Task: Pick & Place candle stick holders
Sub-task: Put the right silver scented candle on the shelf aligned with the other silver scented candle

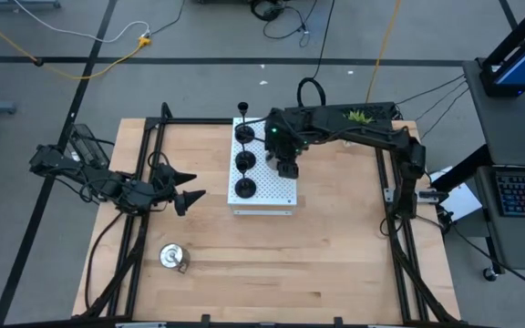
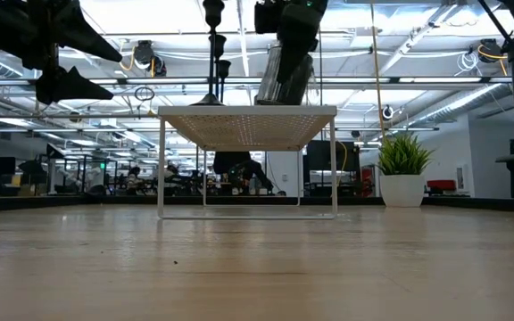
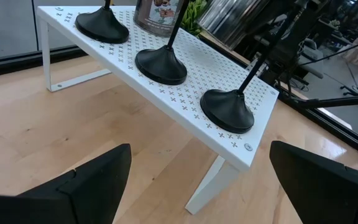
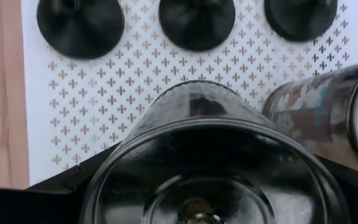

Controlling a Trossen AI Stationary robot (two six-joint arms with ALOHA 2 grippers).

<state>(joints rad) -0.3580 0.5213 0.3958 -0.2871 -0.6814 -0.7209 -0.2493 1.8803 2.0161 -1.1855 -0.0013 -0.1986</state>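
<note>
My right hand (image 1: 286,167) hangs over the white board (image 1: 276,196), closed on a silver holder (image 4: 216,168) held above its surface, with a second silver holder (image 4: 328,109) just beside it. Three black holders (image 1: 244,160) stand in a row on the board. My left hand (image 1: 182,196) waits wide open and empty left of the board, and the third silver holder (image 1: 171,256) sits on the bench (image 1: 335,264).

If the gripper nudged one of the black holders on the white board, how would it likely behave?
A black holder would probably slide rather than roll, as its base is wide and flat. Pushed high on the thin stem, it might tip. The board looks smooth, so grip underneath seems low.
</note>
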